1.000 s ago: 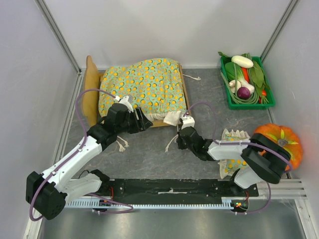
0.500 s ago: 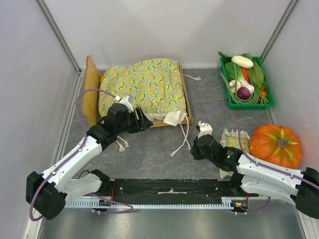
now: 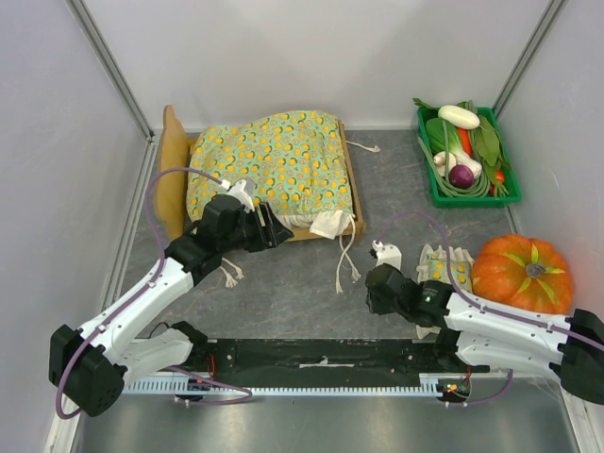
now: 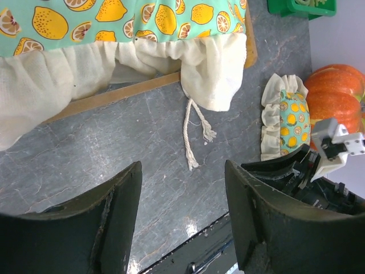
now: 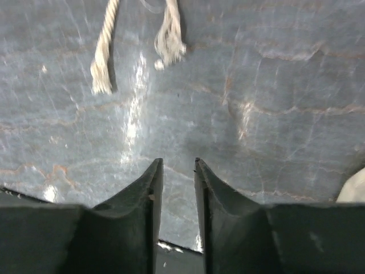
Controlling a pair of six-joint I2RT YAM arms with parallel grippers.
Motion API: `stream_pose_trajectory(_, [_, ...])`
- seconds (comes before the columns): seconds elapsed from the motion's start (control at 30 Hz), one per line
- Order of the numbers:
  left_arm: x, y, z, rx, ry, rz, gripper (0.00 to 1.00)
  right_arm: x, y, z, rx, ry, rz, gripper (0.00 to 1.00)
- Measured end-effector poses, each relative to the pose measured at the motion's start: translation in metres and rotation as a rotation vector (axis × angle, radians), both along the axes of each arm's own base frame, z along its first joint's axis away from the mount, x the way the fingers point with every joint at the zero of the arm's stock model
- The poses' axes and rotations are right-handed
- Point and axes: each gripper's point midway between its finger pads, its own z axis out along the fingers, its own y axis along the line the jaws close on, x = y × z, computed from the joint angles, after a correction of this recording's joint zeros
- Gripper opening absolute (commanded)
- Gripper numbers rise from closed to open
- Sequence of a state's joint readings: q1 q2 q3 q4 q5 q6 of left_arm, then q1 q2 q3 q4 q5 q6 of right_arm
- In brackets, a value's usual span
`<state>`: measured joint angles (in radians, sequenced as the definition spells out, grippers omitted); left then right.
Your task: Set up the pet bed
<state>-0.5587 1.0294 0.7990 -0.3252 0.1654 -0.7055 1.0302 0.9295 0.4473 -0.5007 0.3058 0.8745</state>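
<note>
The pet bed [image 3: 171, 170] stands at the back left, its light-wood headboard on the left. A green lemon-print blanket [image 3: 269, 165] covers it, and its cream ruffle [image 4: 85, 65] hangs over the wooden side rail [image 4: 117, 95]. My left gripper [image 3: 275, 232] hovers open at the bed's near edge, and nothing sits between its fingers [image 4: 182, 171]. My right gripper [image 3: 371, 282] hangs low over the bare table right of the bed, jaws slightly apart and empty [image 5: 177, 162]. Two cord ends [image 5: 102, 63] lie just ahead of it. The matching pillow [image 3: 444, 264] lies beside the right arm.
An orange pumpkin [image 3: 522, 274] sits at the right edge, next to the pillow. A green basket of vegetables [image 3: 469, 156] stands at the back right. The blanket's cream corner and its cords [image 3: 343, 253] trail onto the table. The arms' black base rail [image 3: 321, 359] runs along the near edge.
My right gripper has left the blanket's near right corner and drawn back toward the front right, its jaws parting. The cords dropped onto the table. The left arm barely moved.
</note>
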Motion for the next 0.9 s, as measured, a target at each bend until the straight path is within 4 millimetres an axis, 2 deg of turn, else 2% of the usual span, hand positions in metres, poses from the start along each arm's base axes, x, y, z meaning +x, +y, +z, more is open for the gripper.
stream_pose_trajectory(0.13, [0.000, -0.001, 0.002, -0.006, -0.005, -0.005, 0.65, 0.028, 0.004, 0.018, -0.043, -0.098, -0.021, 0.64])
stream_pose_trajectory(0.27, [0.000, -0.002, 0.002, -0.011, -0.005, -0.010, 0.65, 0.071, 0.014, 0.028, -0.048, -0.135, -0.050, 0.64])
stream_pose_trajectory(0.37, [0.000, -0.002, 0.002, -0.011, -0.005, -0.012, 0.65, 0.092, 0.016, 0.018, -0.075, -0.119, -0.048, 0.59])
stream_pose_trajectory(0.53, [-0.001, -0.003, 0.002, -0.012, -0.004, -0.013, 0.65, 0.095, 0.024, -0.014, -0.144, -0.042, 0.035, 0.50])
stream_pose_trajectory(0.6, [-0.001, -0.003, 0.002, -0.013, -0.004, -0.014, 0.65, 0.092, 0.027, -0.023, -0.151, -0.018, 0.057, 0.42])
stream_pose_trajectory(0.73, [-0.001, -0.003, 0.002, -0.013, -0.004, -0.015, 0.65, 0.095, 0.030, -0.024, -0.149, -0.029, 0.071, 0.26])
stream_pose_trajectory(0.77, [-0.001, -0.003, 0.002, -0.013, -0.003, -0.015, 0.65, 0.096, 0.030, -0.024, -0.148, -0.032, 0.069, 0.12])
stream_pose_trajectory(0.8, [-0.001, -0.003, 0.002, -0.013, -0.004, -0.015, 0.65, 0.097, 0.030, -0.024, -0.146, -0.035, 0.070, 0.03])
stream_pose_trajectory(0.83, [-0.001, -0.003, 0.002, -0.013, -0.003, -0.016, 0.65, 0.097, 0.031, -0.024, -0.143, -0.038, 0.071, 0.00])
stream_pose_trajectory(0.9, [-0.001, -0.003, 0.002, -0.014, -0.003, -0.016, 0.65, 0.098, 0.032, -0.025, -0.134, -0.039, 0.071, 0.00])
